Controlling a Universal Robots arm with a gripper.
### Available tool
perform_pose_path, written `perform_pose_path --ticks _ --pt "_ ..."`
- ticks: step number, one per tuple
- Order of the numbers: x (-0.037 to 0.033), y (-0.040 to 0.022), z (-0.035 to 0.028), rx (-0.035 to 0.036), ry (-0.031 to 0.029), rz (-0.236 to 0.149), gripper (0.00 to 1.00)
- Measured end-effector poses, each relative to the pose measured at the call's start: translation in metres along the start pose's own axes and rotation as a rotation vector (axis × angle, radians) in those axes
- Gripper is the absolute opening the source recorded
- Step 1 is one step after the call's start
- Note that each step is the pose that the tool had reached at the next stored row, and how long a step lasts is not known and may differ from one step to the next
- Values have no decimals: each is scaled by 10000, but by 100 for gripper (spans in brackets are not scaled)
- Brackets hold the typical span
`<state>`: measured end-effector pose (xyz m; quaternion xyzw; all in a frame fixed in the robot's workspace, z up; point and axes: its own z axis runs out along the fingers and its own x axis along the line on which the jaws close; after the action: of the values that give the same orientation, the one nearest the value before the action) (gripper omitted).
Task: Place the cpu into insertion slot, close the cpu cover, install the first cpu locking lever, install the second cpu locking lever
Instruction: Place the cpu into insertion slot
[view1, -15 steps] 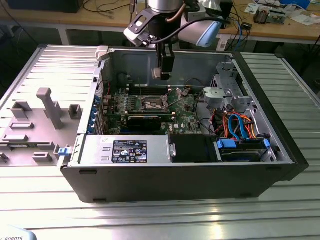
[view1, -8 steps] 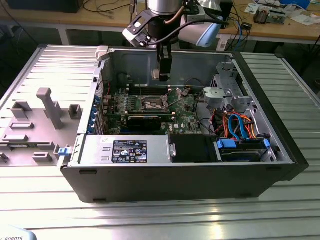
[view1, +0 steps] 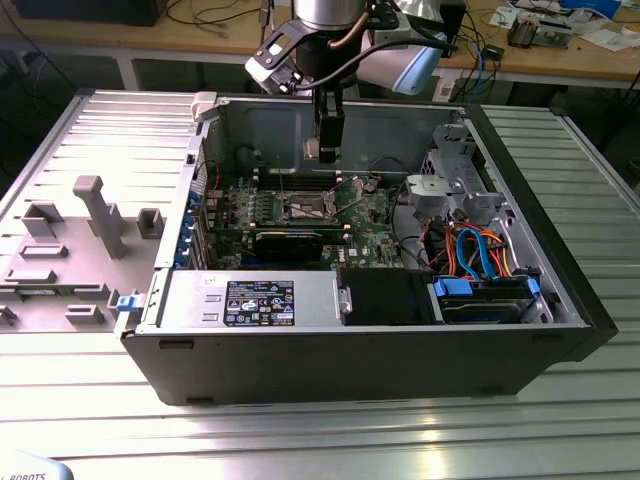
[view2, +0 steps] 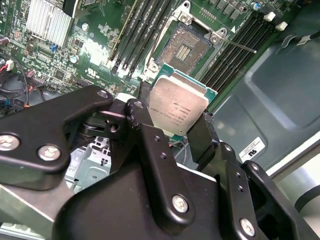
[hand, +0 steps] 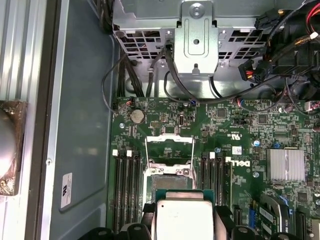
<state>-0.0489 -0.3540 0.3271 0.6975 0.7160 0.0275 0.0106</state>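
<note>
In both wrist views my gripper is shut on the cpu, a flat silvery square chip on a green base, pinched by two opposite edges between black fingers. The cpu hangs in the air a short way above the board. The insertion slot lies bare and dark in its silver rim, just off to the chip's side. In the first wrist view the cpu cover stands raised at the far side of the insertion slot. In the exterior view the gripper hovers over the slot inside the open case.
Black memory slots flank the socket on both sides. A finned heatsink, a metal drive cage and loose black cables stand close by. A long black card and the power supply fill the case's front.
</note>
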Motion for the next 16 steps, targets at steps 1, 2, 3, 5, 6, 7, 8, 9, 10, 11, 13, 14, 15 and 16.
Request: perform_pose_path --ticks 1,2,3,5,6,7,8,9,10,11,13,14,15,16 --pt "0 0 0 0 0 0 54" --pt "0 -1 2 -1 0 1 54" --pt "0 -5 4 -1 1 4 54" --pt "3 -18 41 12 -4 1 54" --pt "4 -19 55 20 -13 -1 54" --pt "6 -22 73 29 -22 -1 54" --pt "6 -24 88 39 -34 -1 54" --pt "6 -25 100 50 -43 -2 54" --pt "7 -26 117 69 -57 -3 54" --pt "7 -28 131 83 -67 -2 54" --pt "7 -30 160 108 -89 -2 54" --pt "7 -30 171 117 -99 -2 54" --pt "7 -32 200 130 -120 -4 54" --pt "6 -33 225 136 -138 -6 54"
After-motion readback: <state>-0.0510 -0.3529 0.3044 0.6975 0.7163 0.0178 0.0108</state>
